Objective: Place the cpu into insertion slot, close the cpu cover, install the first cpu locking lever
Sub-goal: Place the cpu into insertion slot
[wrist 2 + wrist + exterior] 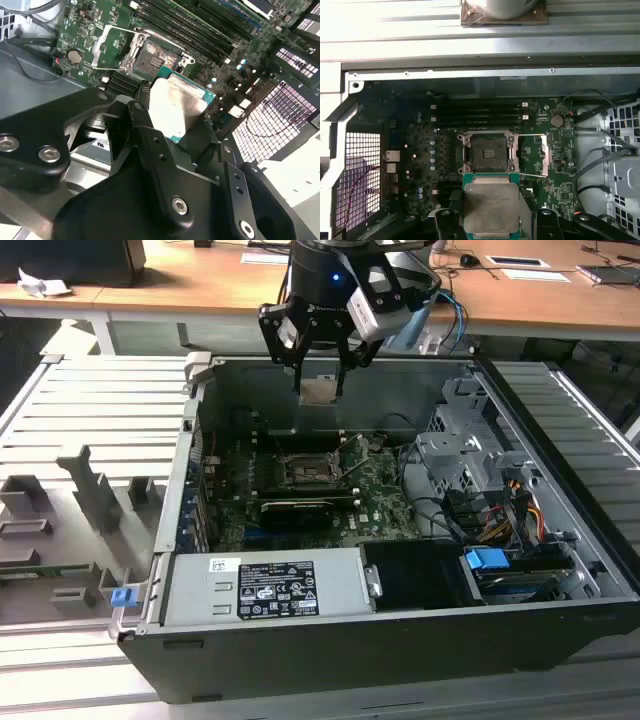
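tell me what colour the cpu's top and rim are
Dull silver-tan metal top with a green rim on the cpu; clearest in the first wrist view.

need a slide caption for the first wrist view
Gripper holds the cpu above the motherboard, whose socket is empty.

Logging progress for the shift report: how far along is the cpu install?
Done: the cpu is picked up, clamped between the fingers of the gripper. In hand: it hangs above the motherboard. Left: the insertion slot is empty and the cpu cover stands flipped open beside it, so seating, closing and lever locking are not yet done.
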{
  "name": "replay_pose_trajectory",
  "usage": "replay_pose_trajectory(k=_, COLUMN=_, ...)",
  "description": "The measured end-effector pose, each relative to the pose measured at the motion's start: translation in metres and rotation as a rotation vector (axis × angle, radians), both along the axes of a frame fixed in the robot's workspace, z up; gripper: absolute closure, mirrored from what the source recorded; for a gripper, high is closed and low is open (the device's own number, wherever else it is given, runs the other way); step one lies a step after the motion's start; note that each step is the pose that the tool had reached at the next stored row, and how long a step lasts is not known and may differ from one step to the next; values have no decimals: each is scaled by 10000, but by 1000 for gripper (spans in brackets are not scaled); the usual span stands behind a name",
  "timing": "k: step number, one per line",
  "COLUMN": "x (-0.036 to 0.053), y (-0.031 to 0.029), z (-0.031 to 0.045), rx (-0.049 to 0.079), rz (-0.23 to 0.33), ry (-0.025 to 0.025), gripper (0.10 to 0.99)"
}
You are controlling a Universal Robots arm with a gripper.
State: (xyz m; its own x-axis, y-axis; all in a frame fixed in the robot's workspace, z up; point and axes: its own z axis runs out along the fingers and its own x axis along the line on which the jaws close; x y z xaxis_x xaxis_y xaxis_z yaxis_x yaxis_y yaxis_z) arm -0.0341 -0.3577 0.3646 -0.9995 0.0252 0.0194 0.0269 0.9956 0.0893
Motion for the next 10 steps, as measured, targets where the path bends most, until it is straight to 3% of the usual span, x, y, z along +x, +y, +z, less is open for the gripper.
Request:
replay_pose_trajectory(k=2, x=0, y=0, z=-3, rx=1, rz=-916, ry=-1, gripper=553)
replay_pose_trajectory(k=4, x=-4, y=0, z=-12, rx=2, rz=-1448, ry=0, gripper=553)
replay_pose_trajectory(k=10, x=-5, y=0, z=-58, rx=1, rz=-1502, ry=4, gripper=553)
